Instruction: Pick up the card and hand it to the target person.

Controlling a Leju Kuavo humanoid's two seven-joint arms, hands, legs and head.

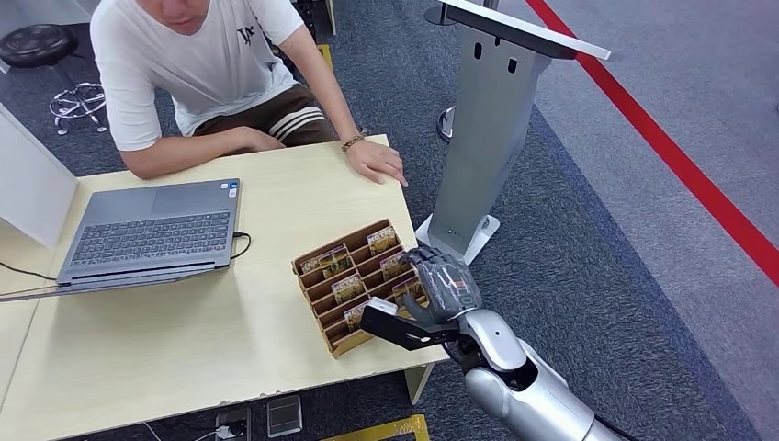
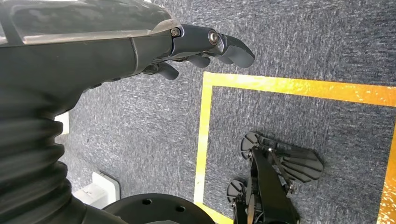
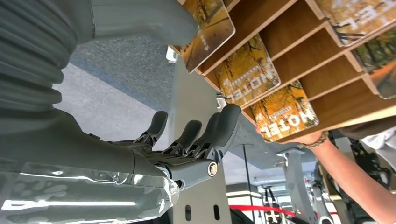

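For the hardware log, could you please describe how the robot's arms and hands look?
The right arm is glossy silver with rounded shells and a black wrist bracket. The right hand is dark grey, with a ribbed cover, thick thumb and darker fingers. The left hand is equally dark grey, with small silver screw heads on its fingers.

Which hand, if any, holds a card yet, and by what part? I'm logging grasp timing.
Neither. The right hand hovers open at the card rack, fingers apart; the left hand hangs empty.

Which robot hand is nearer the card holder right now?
Right. The right robot hand is at the wooden card holder, beside its cards. The left robot hand hangs over the carpet.
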